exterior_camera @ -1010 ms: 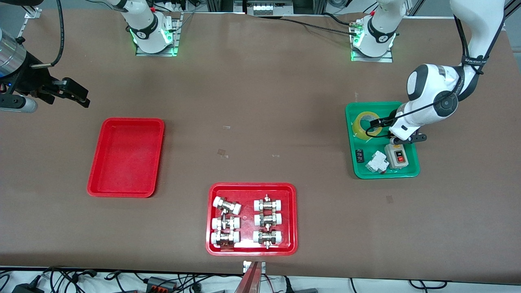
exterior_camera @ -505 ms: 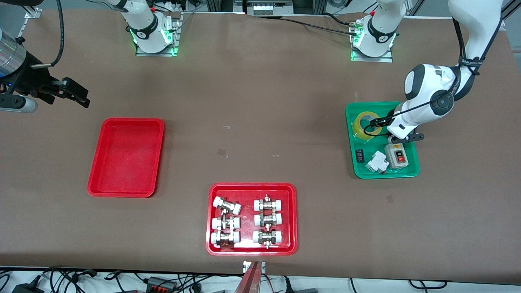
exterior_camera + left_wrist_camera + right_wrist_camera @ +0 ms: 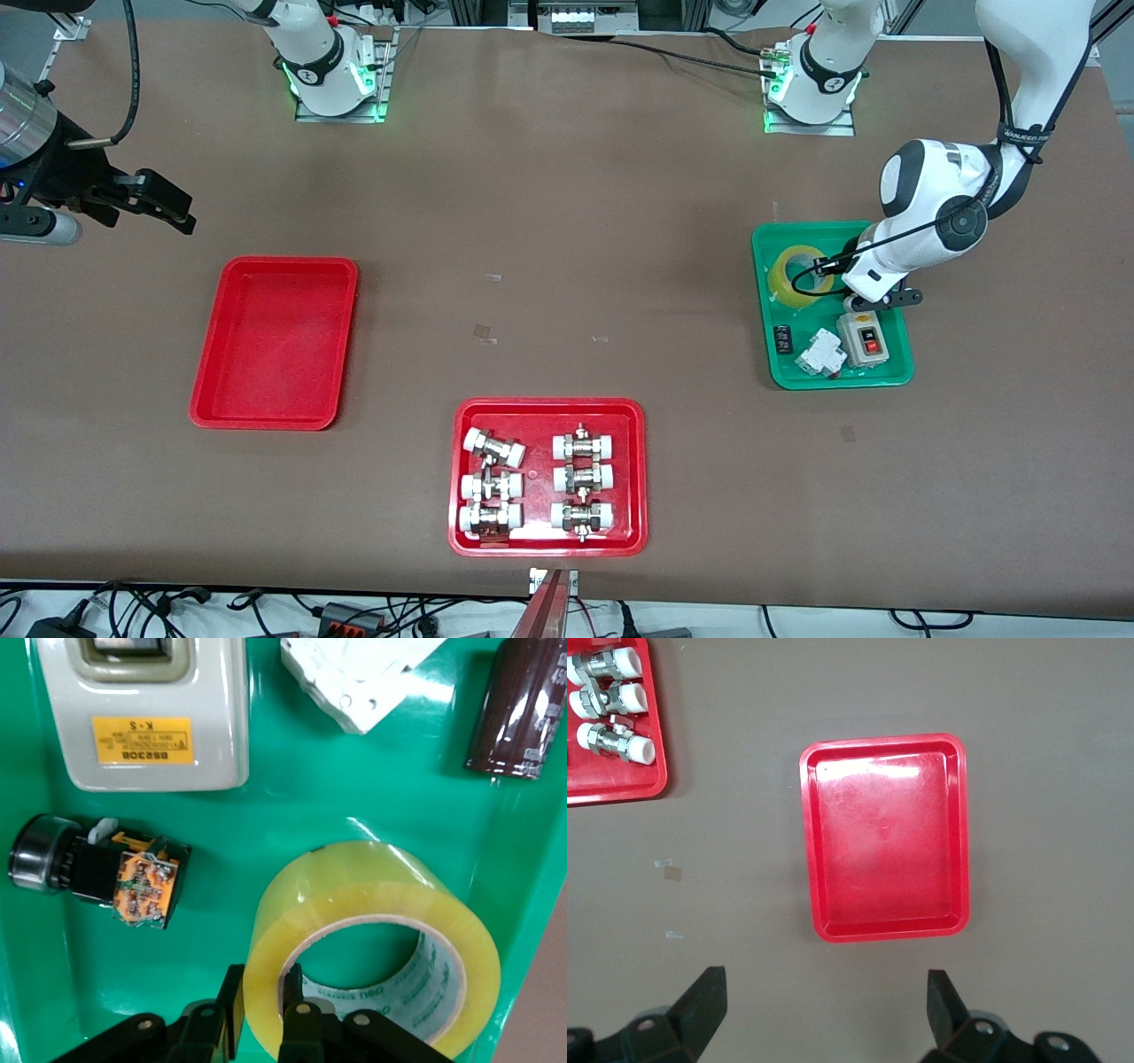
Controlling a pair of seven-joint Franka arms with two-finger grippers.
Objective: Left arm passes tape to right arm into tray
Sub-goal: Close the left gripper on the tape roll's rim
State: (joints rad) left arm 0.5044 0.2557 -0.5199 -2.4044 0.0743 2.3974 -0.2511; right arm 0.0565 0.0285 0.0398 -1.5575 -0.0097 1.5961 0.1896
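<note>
The yellow tape (image 3: 780,282) lies in the green tray (image 3: 842,379) at the left arm's end of the table. My left gripper (image 3: 819,266) is down on it. In the left wrist view the gripper (image 3: 261,983) is shut on the tape's (image 3: 354,886) wall, one finger outside and one inside the white core. My right gripper (image 3: 168,208) is open and empty, waiting over bare table at the right arm's end. The plain red tray (image 3: 292,263) lies empty, nearer to the front camera than that gripper; it also shows in the right wrist view (image 3: 881,740), past the gripper (image 3: 824,992).
The green tray (image 3: 230,868) also holds a grey switch box (image 3: 864,341), a white breaker (image 3: 819,354), a small dark part (image 3: 782,339) and a push-button unit (image 3: 97,868). A red tray of white-capped fittings (image 3: 549,404) lies near the table's front edge.
My left wrist has shifted slightly toward the tape, and the fingers now sit around the tape's wall. The right arm has not moved.
</note>
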